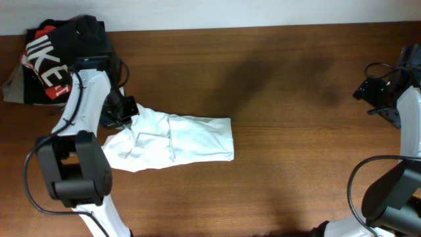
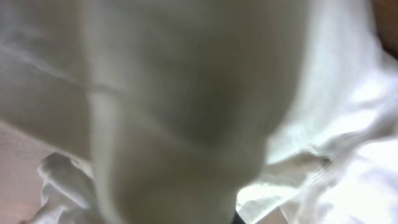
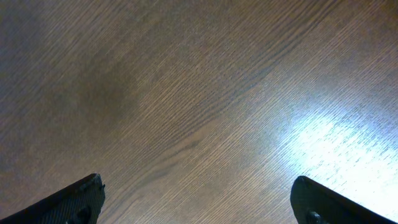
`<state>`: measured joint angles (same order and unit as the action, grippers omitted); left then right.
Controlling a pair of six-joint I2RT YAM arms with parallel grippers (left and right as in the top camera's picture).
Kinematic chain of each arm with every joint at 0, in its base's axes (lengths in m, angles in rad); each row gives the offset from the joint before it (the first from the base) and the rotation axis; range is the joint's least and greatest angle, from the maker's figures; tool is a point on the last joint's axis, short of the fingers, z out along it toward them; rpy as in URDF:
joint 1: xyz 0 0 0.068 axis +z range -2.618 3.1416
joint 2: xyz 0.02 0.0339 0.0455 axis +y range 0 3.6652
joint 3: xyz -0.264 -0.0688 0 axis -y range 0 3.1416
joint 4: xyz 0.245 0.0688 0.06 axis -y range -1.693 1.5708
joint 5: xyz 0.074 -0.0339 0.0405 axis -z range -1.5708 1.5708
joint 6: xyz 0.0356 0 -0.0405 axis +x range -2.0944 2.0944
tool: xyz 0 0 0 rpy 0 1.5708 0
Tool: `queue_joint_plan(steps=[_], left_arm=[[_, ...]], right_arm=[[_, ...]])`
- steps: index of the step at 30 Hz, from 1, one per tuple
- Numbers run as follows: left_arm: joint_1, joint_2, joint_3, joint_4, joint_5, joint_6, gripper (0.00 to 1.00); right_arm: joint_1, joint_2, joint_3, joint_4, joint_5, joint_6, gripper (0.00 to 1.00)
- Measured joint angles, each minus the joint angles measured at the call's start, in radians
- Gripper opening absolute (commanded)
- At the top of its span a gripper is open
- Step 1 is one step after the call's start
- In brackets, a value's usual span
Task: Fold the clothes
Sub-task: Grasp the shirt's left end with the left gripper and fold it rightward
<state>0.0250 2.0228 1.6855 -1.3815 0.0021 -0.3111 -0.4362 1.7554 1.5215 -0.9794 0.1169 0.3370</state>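
Your white T-shirt [image 1: 191, 138] lies on the wood table [image 1: 296, 66], left of centre. It's already doubled into a rough rectangle w/ a neat right edge, but the left end is bunched and rumpled. That messy end is prob. why your left gripper [image 1: 125, 112] sits at the shirt's upper-left corner: it's the spot to grab if you want to drag the loose cloth over or pull it flat. Its jaws are pressed together. The left wrist cam is filled w/ blurred white fabric right up against the lens, so it reads as pinching a fold of the shirt, though the fingertips themselves are hidden by the cloth. Your right gripper [image 3: 196, 186] is spread wide over bare wood at the far right, well apart from the shirt and holding nothing. It looks parked out of the way so the left arm has room. The black shirt [image 1: 49, 59] w/ white letters and the grey-olive garment [image 1: 13, 89] sit in the top-left corner, apart from the T-shirt. The left arm passes close by the black shirt, so mind it when you lift.
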Motion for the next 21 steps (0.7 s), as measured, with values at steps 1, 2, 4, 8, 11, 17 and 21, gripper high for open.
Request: queue_joint_plan(steps=[1,2,4,8,11,17,21], left_arm=[[-0.032,-0.024,0.006,-0.023,-0.005,-0.001,0.01],[-0.061,-0.045,0.008,-0.036,-0.007,-0.004,0.01],[-0.126,-0.097,0.009,-0.050,-0.007,-0.007,0.01],[-0.219,-0.170,0.012,-0.067,-0.003,-0.026,0.01],[-0.295,-0.189,0.014,-0.043,0.010,-0.027,0.01],[-0.454,-0.187,0.013,0.087,0.023,-0.068,0.01],[-0.518,-0.115,0.012,0.154,0.024,-0.094,0.01]], right_arm=[[0.000,0.000,0.000,0.000,0.000,0.000,0.99],[0.000,0.000,0.000,0.000,0.000,0.000,0.98],[0.000,0.000,0.000,0.000,0.000,0.000,0.99],[0.000,0.000,0.000,0.000,0.000,0.000,0.99],[0.000,0.000,0.000,0.000,0.000,0.000,0.99],[0.000,0.000,0.000,0.000,0.000,0.000,0.99],[0.000,0.000,0.000,0.000,0.000,0.000,0.99]])
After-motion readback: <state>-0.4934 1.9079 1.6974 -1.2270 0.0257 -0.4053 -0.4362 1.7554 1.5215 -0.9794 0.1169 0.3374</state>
